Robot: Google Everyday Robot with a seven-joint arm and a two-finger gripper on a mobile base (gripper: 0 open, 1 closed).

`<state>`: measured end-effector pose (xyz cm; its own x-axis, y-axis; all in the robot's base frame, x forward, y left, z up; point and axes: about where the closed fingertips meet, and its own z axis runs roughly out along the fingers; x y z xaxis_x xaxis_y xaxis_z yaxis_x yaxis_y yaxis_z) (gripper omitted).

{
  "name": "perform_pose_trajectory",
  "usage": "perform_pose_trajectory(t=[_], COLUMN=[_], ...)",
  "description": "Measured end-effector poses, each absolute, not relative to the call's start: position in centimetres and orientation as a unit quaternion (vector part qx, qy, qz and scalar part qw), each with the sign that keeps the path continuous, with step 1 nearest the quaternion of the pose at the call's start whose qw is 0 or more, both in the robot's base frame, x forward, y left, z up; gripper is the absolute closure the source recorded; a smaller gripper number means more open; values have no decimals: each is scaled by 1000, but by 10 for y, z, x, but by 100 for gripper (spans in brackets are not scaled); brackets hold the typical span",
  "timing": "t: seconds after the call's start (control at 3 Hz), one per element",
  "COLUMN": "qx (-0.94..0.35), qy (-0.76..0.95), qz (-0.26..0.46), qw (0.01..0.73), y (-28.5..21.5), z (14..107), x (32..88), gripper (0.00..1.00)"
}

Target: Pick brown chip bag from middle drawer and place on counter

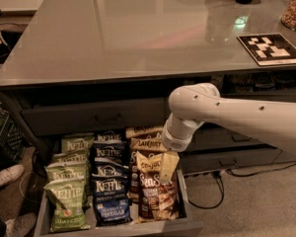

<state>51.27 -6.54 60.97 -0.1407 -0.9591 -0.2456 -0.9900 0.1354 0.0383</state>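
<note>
In the camera view, the white arm (237, 115) comes from the right edge and bends down into the open drawer (119, 229) at the bottom of the frame. The gripper (167, 168) is at the top edge of the brown bag (155, 196), which stands in the right column of the drawer. Whether the gripper is spread or pinching, one cannot tell. Green bags (66, 201) and blue bags (111, 201) fill the columns to the left. The counter (138, 33) covers the upper frame.

Green bags (66, 201), left row of the drawer (187, 227): "Kettle". Dark-blue bags (108, 196), middle row: "Kettle"; front one adds "Vinegar". Right row, brown chip bag (155, 194): "Sea Salt" in white script. Rear bag (147, 143) behind it: "Late July". The gripper (168, 168) sits at the brown chip bag's top edge.
</note>
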Motion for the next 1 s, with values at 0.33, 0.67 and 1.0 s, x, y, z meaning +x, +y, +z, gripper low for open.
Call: perform_pose_trajectory(t=[0.33, 0.67, 1.0], qx=[-647, -647, -648], qy=[752, 751, 750], qz=[108, 119, 128], qw=[68, 55, 43], y=[-59, -53, -49], z=[588, 569, 553], x=[519, 522, 525], gripper=[4, 11, 11])
